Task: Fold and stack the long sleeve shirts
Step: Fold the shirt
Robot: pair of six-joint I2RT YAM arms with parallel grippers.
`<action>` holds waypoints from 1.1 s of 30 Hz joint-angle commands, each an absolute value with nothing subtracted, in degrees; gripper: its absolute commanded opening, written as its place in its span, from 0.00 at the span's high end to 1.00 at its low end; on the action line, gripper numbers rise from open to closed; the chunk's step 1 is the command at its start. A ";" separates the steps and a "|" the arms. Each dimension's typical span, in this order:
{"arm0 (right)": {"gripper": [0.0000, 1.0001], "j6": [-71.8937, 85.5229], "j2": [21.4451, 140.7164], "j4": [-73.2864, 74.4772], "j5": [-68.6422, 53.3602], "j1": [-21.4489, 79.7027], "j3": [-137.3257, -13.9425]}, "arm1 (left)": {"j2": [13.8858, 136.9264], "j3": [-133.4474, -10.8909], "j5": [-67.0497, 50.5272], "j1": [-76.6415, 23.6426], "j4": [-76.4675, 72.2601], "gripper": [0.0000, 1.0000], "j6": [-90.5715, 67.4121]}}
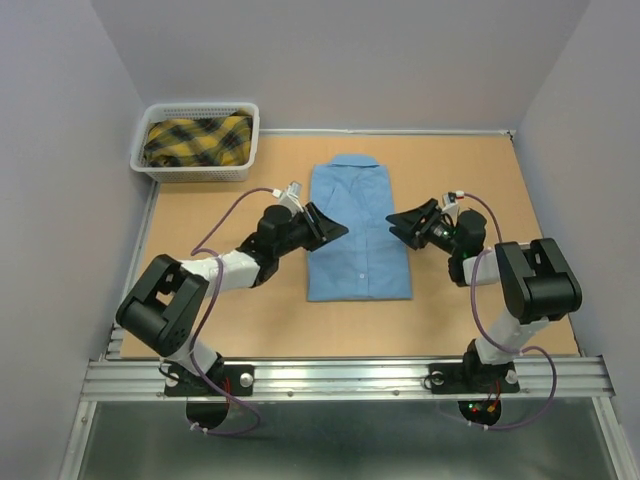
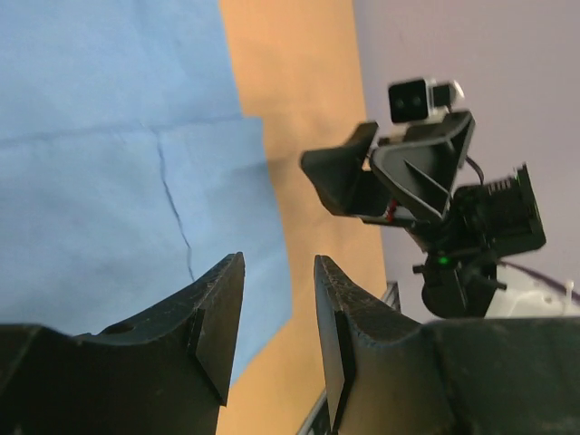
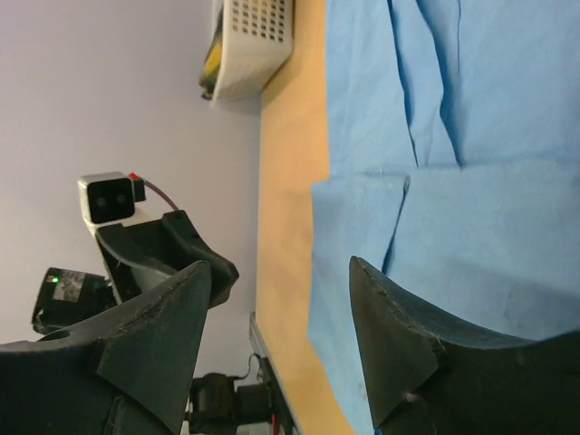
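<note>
Light blue and folded into a rectangle, the long sleeve shirt (image 1: 358, 255) lies flat between the 2 grippers. The left gripper (image 1: 333, 226) and right gripper (image 1: 400, 226) hover at its opposite edges, jaws spread and empty, and a white basket (image 1: 195, 172) of yellow plaid cloth (image 1: 197, 140) sits well beyond the left gripper

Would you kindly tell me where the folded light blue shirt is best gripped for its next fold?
Probably the two near hem corners of the light blue button-front cloth shirt. It lies flat as a long rectangle, collar farthest away, so the left claw and right claw could each come in low from its own side.
</note>
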State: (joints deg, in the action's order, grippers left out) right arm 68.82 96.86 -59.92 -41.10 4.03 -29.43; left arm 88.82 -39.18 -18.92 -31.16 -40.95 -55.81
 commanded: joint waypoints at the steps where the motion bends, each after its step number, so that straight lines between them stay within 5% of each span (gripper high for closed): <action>1: 0.32 67.85 95.71 -59.77 -42.36 7.03 -24.70 | 88.50 -36.83 -17.05 -37.08 -39.99 0.52 -55.11; 19: 0.35 65.39 103.63 -66.97 -39.55 6.06 -14.15 | 104.68 -16.44 -20.39 -31.91 -75.21 0.55 -67.67; 33: 0.35 66.89 85.61 -60.04 -41.93 9.91 -12.04 | 78.84 -17.93 -16.17 -35.23 -49.22 0.59 -59.68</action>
State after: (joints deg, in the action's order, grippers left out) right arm 67.33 88.77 -62.15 -41.15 7.07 -12.97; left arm 82.43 -17.10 -17.72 -33.19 -55.40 -62.17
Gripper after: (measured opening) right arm 0.653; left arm 0.418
